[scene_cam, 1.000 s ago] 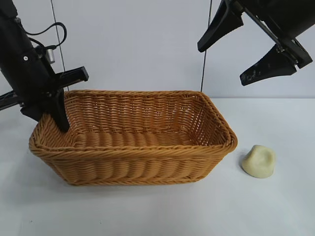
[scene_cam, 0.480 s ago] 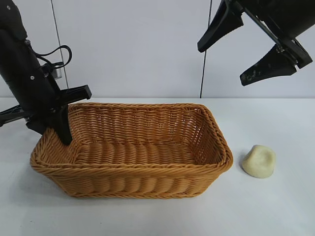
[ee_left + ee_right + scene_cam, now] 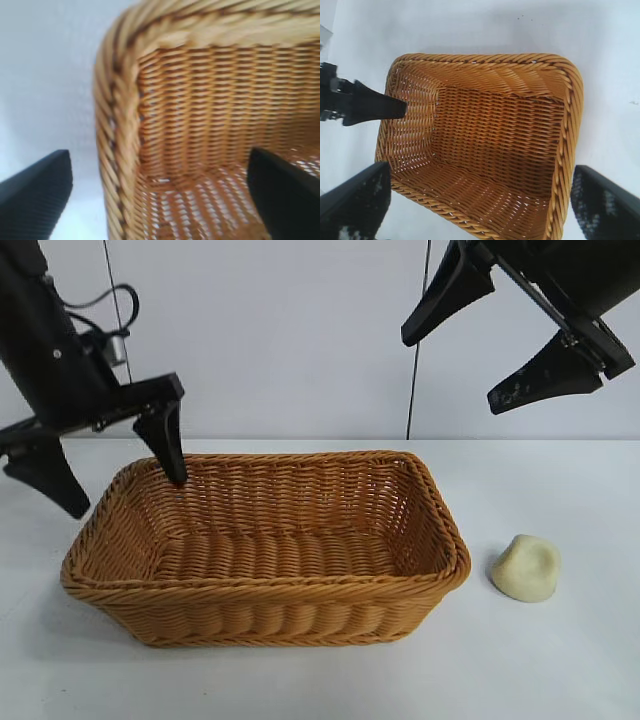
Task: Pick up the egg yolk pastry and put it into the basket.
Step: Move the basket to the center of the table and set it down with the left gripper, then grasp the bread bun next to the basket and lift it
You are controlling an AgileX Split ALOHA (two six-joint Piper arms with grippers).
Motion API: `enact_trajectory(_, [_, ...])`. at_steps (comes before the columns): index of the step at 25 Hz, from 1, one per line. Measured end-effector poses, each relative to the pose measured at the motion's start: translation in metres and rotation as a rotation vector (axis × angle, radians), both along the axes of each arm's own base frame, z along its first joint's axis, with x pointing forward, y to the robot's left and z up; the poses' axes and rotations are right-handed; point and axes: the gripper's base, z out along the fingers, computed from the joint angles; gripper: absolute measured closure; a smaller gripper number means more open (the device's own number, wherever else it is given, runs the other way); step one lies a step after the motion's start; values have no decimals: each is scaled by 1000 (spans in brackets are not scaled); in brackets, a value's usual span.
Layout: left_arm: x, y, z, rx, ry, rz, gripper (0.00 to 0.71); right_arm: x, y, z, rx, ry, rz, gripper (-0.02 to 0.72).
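On the white table [image 3: 300, 680], the egg yolk pastry [image 3: 526, 568] lay just beside the basket's [image 3: 265, 585] right end, untouched, so the pick-up and the placing both remained to be done. The basket sat near the table's middle, and nothing showed inside it. The left gripper [image 3: 110, 472] hung at the basket's left end with its fingers spread wide, 1 inside the rim and 1 outside, gripping nothing. The right gripper [image 3: 500, 345] hovered high above the basket's right end, fingers wide apart and empty, well above the pastry. Nothing lay between that gripper and the pastry; only the basket's right wall stood close by.
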Motion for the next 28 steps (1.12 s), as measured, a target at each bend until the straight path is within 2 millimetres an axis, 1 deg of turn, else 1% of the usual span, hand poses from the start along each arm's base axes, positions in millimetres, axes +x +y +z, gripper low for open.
enact_trajectory(1, [1,1,14,10,-41,-10,21,0,0,0,0,1,1,8])
enact_trajectory(3, [2,6,36,59,-107,-37,18,0,0,0,1,3,2,8])
enact_trajectory(5, [3,15,48,126,-131,-50,17,-1,0,0,1,5,5,8])
enact_trajectory(9, [7,48,50,234,-117,-16,17,-1,0,0,2,10,9,8])
enact_trajectory(11, [9,68,50,252,-102,25,16,-1,0,0,2,10,9,8])
enact_trajectory(14, [8,91,49,270,-66,67,16,-1,0,0,2,10,9,8])
enact_trajectory(16, [5,98,48,282,-30,58,16,-1,0,0,2,10,9,8])
enact_trajectory(20, [2,100,50,301,-27,44,15,-1,0,0,2,10,9,8])
enact_trajectory(22, [-7,100,57,303,-38,45,14,-1,0,0,2,10,9,8])
enact_trajectory(24, [-24,101,64,305,-39,45,14,-1,0,0,2,10,9,8])
enact_trajectory(26, [-48,102,76,307,-53,46,14,-1,0,0,2,10,9,8])
enact_trajectory(28, [-78,103,81,312,-51,45,14,-1,0,0,2,10,10,8])
